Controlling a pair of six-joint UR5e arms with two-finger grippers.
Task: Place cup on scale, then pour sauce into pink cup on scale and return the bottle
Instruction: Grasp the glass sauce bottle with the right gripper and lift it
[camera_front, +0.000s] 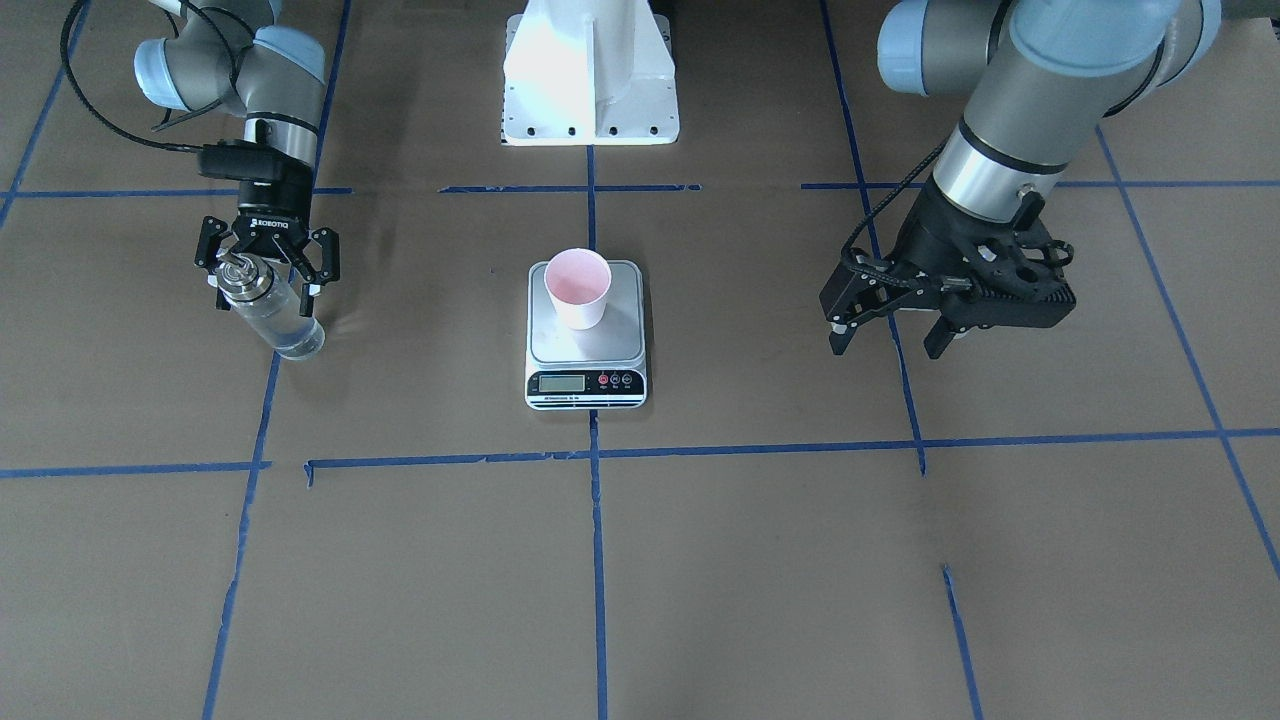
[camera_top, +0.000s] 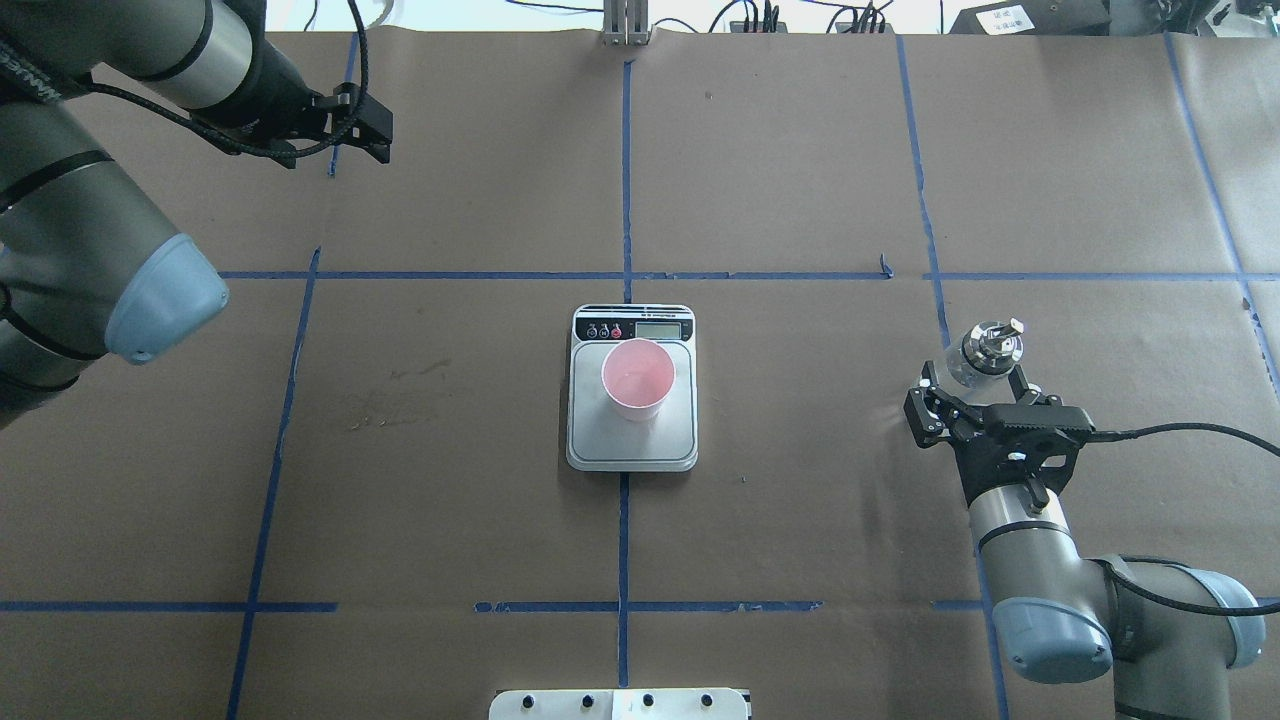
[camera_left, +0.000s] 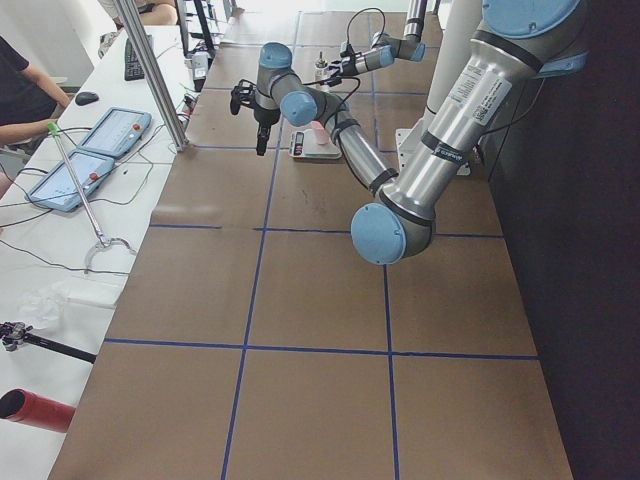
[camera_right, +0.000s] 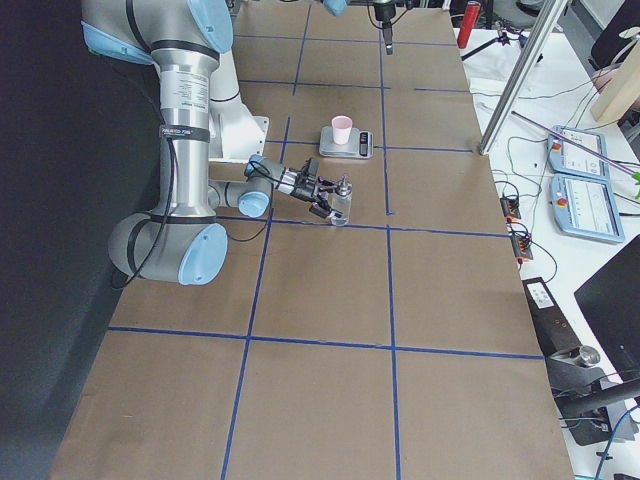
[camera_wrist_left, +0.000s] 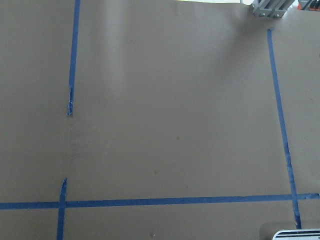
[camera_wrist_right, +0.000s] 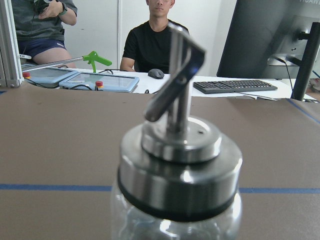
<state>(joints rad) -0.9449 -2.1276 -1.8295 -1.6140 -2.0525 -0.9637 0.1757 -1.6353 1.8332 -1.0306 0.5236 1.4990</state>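
At the table's centre the scale (camera_front: 622, 335) sits across a line of blue tape (camera_front: 597, 520), its front strip facing away from the robot. The display (camera_front: 561, 382) and the print beside the three buttons (camera_front: 614, 379) are too small to read. The pink cup (camera_front: 578, 290) stands upright on the steel platform, near its middle, with bare steel showing on all sides of it.

"ROBOTIQ" is printed in white on the right gripper (camera_front: 266, 268). Its fingers are spread wide to either side of the glass bottle (camera_front: 278, 318), with a gap showing on each side of the steel collar, so they do not clamp it. The bottle stands on the brown paper (camera_front: 430, 560) near a tape line, with the clear sauce (camera_front: 290, 335) inside. In the right wrist view its spout fills the middle.

The left gripper (camera_front: 888, 340) hangs above the paper with its jaws apart and nothing between them. A wide stretch of paper separates the scale from each gripper.
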